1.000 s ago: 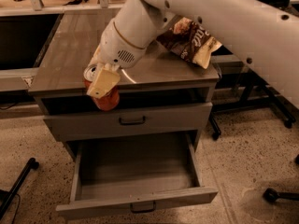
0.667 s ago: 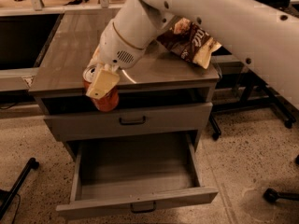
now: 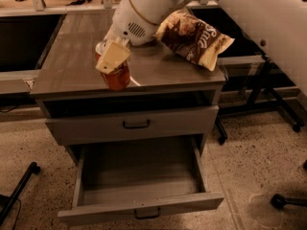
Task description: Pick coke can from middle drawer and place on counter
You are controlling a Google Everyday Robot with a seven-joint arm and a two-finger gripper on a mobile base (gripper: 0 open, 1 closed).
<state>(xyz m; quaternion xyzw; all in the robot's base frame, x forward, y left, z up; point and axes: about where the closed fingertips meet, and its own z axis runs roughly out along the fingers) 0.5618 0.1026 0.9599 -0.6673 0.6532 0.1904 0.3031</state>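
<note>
My one gripper [image 3: 113,62] sits over the front left part of the counter [image 3: 67,73], hanging from the thick white arm [image 3: 139,11] that comes down from the upper right. It is clamped on the coke can [image 3: 118,78]. I can see one cream finger [image 3: 112,56] laid across the can's near side, while the other finger is hidden behind it. There is one can, red with a silver top. It stands roughly upright, its long axis close to vertical and leaning slightly, with the top pointing up and a little to the left. Its base is just inside the counter's front edge, but I cannot tell whether it touches the surface or hangs just above it. One brown chip bag [image 3: 192,37] lies on the right side of the counter, well apart from the can, with its far corner sticking out past the right edge. Below the counter I count two drawer fronts, each with a dark handle. The upper drawer [image 3: 91,127] is closed. The drawer [image 3: 139,174] under it is pulled all the way out toward me, its grey floor showing. The cabinet stands on a speckled floor [image 3: 254,143].
</note>
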